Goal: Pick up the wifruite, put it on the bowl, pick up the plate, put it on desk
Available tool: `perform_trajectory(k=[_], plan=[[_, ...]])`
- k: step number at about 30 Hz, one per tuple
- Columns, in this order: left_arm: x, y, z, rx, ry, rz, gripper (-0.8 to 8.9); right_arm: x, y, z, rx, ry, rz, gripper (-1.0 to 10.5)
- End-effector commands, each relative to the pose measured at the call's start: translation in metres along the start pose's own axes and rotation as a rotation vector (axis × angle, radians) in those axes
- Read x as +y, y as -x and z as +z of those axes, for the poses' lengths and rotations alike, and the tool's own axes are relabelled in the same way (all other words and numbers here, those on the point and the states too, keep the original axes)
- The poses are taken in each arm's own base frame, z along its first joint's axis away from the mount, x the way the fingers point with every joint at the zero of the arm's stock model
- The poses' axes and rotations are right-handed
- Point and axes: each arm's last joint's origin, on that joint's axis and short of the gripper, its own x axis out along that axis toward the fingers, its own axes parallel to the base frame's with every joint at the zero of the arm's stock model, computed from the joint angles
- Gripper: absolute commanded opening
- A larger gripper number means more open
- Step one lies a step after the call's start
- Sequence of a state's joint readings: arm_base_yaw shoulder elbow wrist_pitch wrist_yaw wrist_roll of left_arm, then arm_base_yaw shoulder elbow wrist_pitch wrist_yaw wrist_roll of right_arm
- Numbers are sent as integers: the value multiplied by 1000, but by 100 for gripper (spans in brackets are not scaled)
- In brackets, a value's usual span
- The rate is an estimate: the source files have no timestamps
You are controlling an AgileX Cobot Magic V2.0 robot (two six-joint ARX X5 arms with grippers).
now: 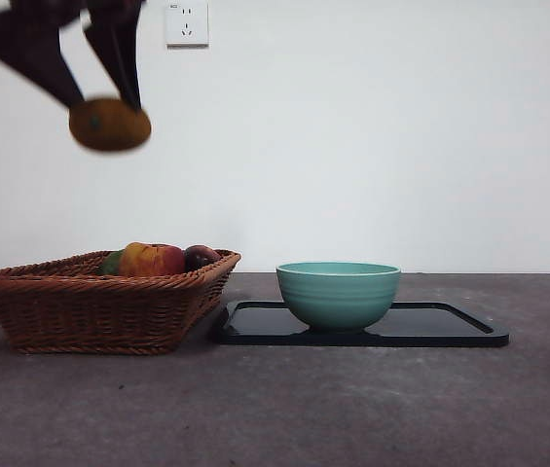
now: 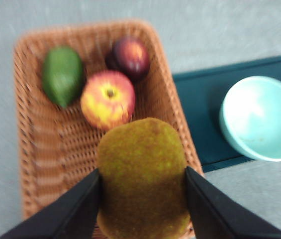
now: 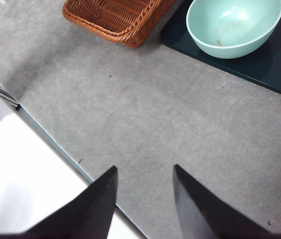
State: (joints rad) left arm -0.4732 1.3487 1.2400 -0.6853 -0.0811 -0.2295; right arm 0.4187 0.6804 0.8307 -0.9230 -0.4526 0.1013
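My left gripper (image 2: 142,186) is shut on the wifruite (image 2: 142,174), a brown-tan oval fruit, and holds it high above the wicker basket (image 1: 99,302). In the front view the wifruite (image 1: 109,125) hangs at the upper left between the dark jaws of the left gripper (image 1: 104,97). The teal bowl (image 1: 338,292) stands empty on the black plate (image 1: 450,326), right of the basket. Both also show in the left wrist view, the bowl (image 2: 262,117) on the plate (image 2: 200,114). My right gripper (image 3: 144,199) is open over the bare grey desk (image 3: 180,124), away from the bowl (image 3: 234,25).
The basket (image 2: 36,149) holds a red-yellow apple (image 2: 108,98), a dark purple fruit (image 2: 130,56) and a green fruit (image 2: 62,74). A wall socket (image 1: 186,23) sits on the white wall behind. The desk's edge and a white surface (image 3: 26,179) lie near the right gripper.
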Motion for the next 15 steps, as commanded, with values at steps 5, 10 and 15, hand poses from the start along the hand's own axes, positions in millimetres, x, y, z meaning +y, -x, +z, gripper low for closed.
perform_trajectory(k=[5, 10, 15], plan=[[5, -35, -28, -24, 35, 93, 209, 2, 1, 2, -11, 20, 9, 178], [11, -51, -43, -34, 36, 113, 209, 2, 1, 2, -12, 20, 9, 178], [10, -65, -46, -31, -3, 114, 209, 2, 1, 2, -12, 20, 9, 178]])
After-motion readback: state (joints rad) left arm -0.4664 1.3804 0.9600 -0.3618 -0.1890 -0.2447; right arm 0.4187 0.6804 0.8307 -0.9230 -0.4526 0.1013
